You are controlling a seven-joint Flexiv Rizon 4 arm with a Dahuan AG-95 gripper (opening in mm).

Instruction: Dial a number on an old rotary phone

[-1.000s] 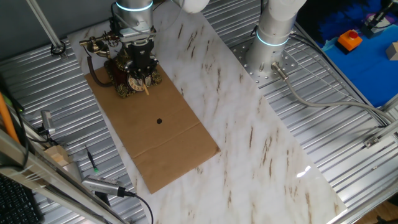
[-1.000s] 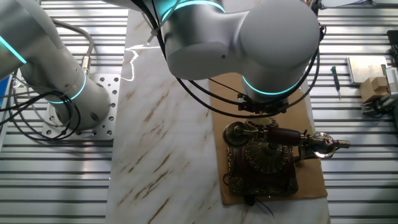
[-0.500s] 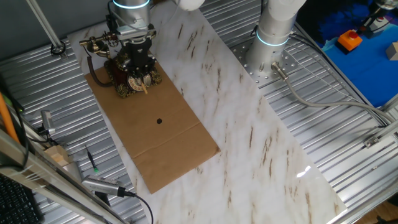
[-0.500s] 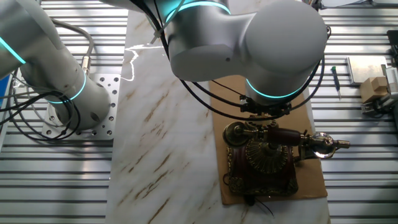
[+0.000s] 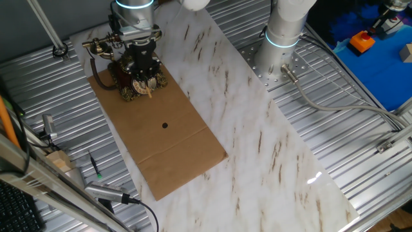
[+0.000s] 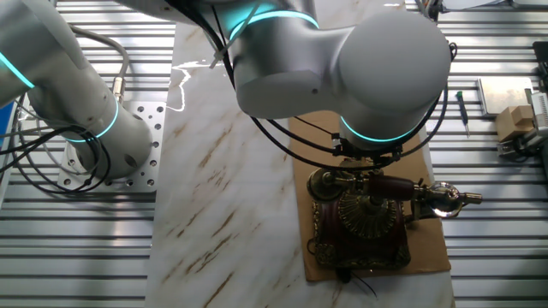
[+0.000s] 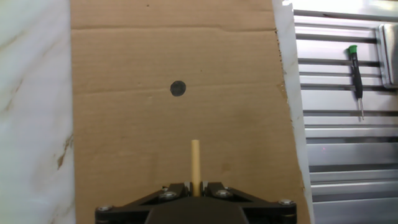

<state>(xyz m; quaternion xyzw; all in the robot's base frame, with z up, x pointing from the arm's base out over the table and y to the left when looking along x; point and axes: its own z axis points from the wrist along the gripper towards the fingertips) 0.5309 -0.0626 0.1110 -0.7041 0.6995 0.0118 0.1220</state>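
Note:
The old rotary phone (image 5: 127, 80), dark brown with brass trim, stands at the far end of a cardboard sheet (image 5: 161, 138). Its handset (image 5: 103, 44) rests across the top. It also shows in the other fixed view (image 6: 361, 218), with its handset (image 6: 390, 185). My gripper (image 5: 146, 78) hangs right over the phone's front, by the pale dial (image 5: 136, 86). It is shut on a thin tan wooden stick (image 7: 195, 163) that points forward from the gripper (image 7: 195, 186). In the hand view the phone is out of sight; only cardboard lies under the stick.
A small black dot (image 7: 178, 88) marks the cardboard. A green-handled screwdriver (image 7: 355, 78) lies on the ribbed metal beside the marble top (image 5: 257, 148). A wooden block (image 6: 516, 124) sits at the right. The arm's base (image 5: 280, 48) stands at the back.
The hand with the stick has shifted slightly to the left over the phone's front in the first fixed view. The phone has not moved.

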